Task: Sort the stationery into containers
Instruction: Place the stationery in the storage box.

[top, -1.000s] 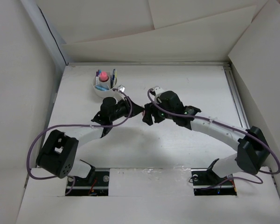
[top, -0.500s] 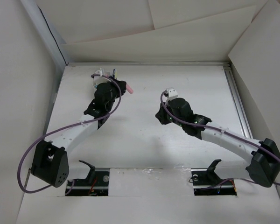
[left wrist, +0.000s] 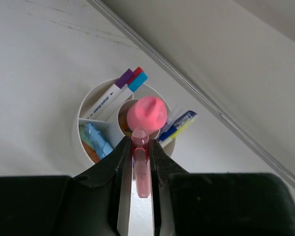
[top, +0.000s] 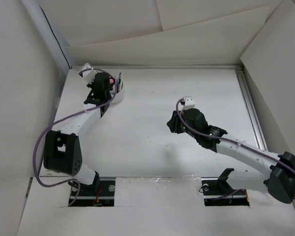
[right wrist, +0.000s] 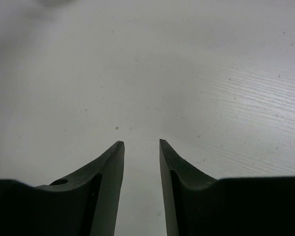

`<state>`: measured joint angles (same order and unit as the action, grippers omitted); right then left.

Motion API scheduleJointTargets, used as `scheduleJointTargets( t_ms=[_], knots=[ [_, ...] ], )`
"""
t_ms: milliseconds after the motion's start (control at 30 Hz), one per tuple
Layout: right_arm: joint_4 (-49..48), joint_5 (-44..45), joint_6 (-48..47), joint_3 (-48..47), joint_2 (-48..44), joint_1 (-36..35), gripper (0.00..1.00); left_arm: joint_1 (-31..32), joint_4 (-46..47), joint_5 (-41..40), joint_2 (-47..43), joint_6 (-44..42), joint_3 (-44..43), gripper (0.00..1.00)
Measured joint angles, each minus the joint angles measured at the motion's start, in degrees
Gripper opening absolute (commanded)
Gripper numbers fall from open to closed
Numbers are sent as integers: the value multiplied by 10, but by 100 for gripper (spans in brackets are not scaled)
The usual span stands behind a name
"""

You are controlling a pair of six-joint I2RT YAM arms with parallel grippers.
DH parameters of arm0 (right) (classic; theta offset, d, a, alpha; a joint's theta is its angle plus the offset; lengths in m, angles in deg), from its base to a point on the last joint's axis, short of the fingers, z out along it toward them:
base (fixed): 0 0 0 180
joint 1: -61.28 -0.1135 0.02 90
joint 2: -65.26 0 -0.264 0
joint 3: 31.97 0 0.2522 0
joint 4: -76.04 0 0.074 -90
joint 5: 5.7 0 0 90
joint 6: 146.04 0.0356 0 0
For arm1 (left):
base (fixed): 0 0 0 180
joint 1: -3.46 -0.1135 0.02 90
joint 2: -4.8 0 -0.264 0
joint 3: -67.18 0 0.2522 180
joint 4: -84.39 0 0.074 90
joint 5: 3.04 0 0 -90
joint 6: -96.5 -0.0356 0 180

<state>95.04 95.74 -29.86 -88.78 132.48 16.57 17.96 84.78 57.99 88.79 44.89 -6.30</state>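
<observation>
Table edge [top: 162,68] close — left hand [left wrist: 139,143] pinches pink stick [left wrist: 142,173] by cup [left wrist: 76,140].

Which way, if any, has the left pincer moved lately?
Yes. From above, the left pincer, gripping a clear pink stick, went from the round white plastic cup's near side to over it.

- Left arm [top: 82,122]: I see white link shells, black joint housings and a bulky black elbow block [top: 63,152].
- Right arm [top: 241,150]: same white-and-black build as the left, with a matching black elbow block [top: 285,178].
- Purple cable [top: 35,160]: one runs loosely along each arm from base to wrist.
- White block [top: 188,102]: small, mounted atop the right wrist.
- Left tool [left wrist: 140,142]: matte black fingers with paler inner faces.
- Right tool [right wrist: 140,143]: matte black, tapering fingers; I can see a round hole in one.
- Bases [top: 93,189]: black mounts with specks of red wiring.
</observation>
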Motion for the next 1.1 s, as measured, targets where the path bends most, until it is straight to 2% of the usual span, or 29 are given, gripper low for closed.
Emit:
scheduleJointTargets(
  t_ms=[267, 667, 767, 900, 933, 1000, 1100],
  knots=[
    [-13, 2, 7, 5, -26, 1, 44, -4, -36, -45, 107, -28, -95, 2],
    [-19, -4, 7, 8, -28, 12, 46, -11, -54, -69, 164, -35, -105, 4],
    [-20, -7, 7, 8, -28, 12, 47, -11, -55, -71, 166, -34, -106, 10],
    [-23, -12, 8, 8, -28, 16, 47, -11, -54, -71, 166, -34, -106, 25],
    [-23, -12, 8, 8, -28, 16, 47, -11, -54, -70, 166, -34, -106, 37],
    [-24, -14, 9, 8, -27, 17, 48, -11, -53, -69, 164, -34, -104, 50],
    [-25, -17, 9, 8, -27, 19, 48, -11, -49, -64, 150, -32, -87, 56]
  ],
)
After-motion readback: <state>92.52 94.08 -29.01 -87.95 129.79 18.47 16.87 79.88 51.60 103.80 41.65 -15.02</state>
